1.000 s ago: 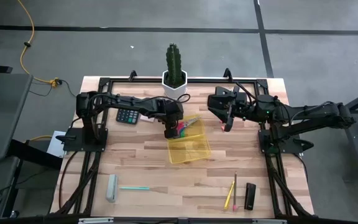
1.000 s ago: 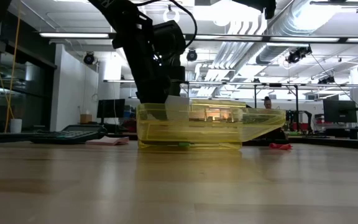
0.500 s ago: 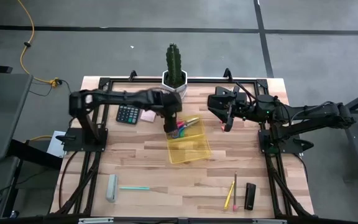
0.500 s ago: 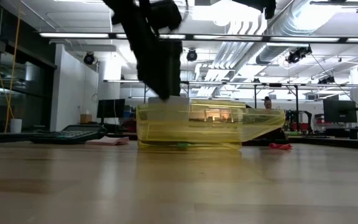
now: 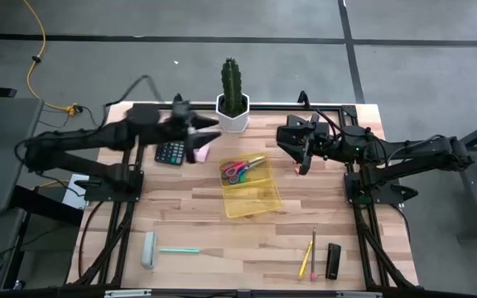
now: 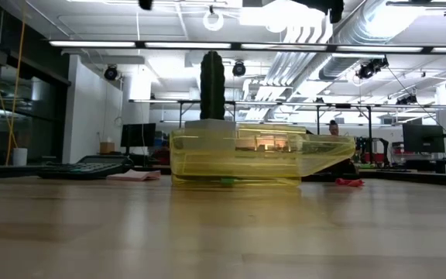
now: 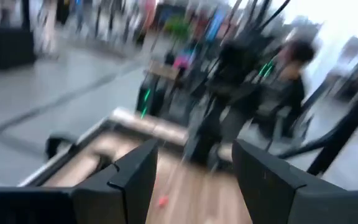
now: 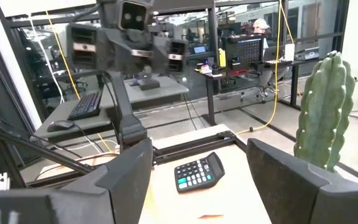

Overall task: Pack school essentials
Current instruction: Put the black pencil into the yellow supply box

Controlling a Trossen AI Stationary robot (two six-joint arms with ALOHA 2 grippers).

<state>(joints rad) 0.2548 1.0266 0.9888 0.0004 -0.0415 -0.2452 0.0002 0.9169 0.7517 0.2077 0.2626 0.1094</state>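
From above, the left gripper (image 5: 208, 132) was seen over the pink sticky-note pad (image 5: 198, 154) beside the calculator (image 5: 170, 152), while red-handled scissors (image 5: 235, 170) lay in the yellow tray (image 5: 259, 202) and pencils (image 5: 309, 255) and a light-blue pen (image 5: 178, 250) lay on the tabletop (image 5: 222, 228). The low view gave the tray (image 6: 235, 159) side-on before the cactus (image 6: 212, 74). The wrist views showed what the others could not: both grippers' fingers (image 7: 138, 174) (image 8: 129, 168) stood apart, empty.

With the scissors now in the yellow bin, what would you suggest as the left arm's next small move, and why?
Probably swing the open left gripper toward the pink sticky-note pad just beneath it. The scissors already lie in the yellow bin, the gripper holds nothing, and the pad is its nearest unpacked item. The right gripper waits, open.
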